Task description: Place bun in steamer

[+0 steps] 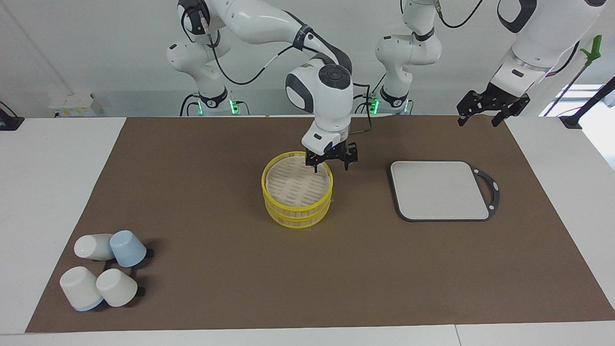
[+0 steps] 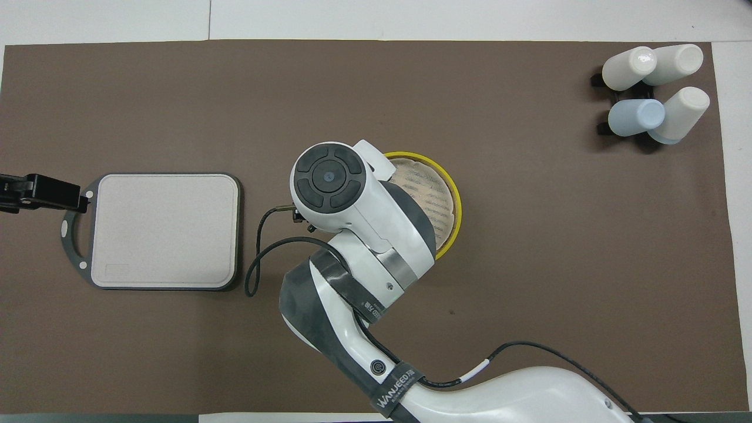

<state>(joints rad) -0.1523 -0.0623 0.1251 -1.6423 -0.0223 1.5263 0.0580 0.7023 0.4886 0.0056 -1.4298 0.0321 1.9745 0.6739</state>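
The yellow-rimmed steamer stands mid-table with its slatted top piece on it; in the overhead view my right arm covers part of it. No bun shows in either view. My right gripper is open and low at the steamer's rim, on the side toward the left arm's end; one finger is over the slatted top and the other is outside the rim. It holds nothing. In the overhead view the arm's wrist hides it. My left gripper waits, open and empty, over the table's edge at the left arm's end.
A flat grey dark-edged board with a handle lies beside the steamer toward the left arm's end. Several white and pale-blue cups lie on a rack at the corner farthest from the robots, at the right arm's end.
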